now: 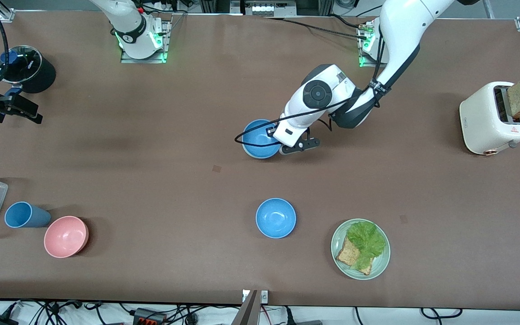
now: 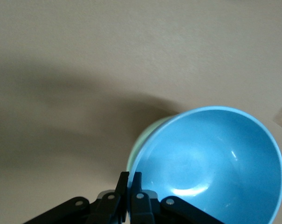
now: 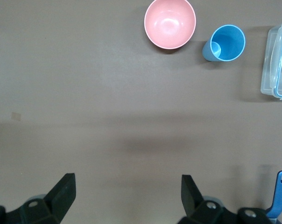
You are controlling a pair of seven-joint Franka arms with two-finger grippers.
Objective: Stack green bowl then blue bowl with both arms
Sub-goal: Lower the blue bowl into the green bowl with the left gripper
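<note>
While left tool [image 2: 130, 198] pinches blue bowl [image 2: 210, 165] rim over green bowl [image 2: 143, 144], we judge release next; right tool [image 3: 127, 196] waits wide.

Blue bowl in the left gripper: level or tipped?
Tipped. The left gripper is shut on the blue bowl's rim, its mouth slanted over the green bowl beneath.

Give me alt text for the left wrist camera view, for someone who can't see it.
The left gripper, shut on the rim of a blue bowl, holds it tilted over the brown table. The edge of a green bowl peeks out beneath the blue one.
</note>
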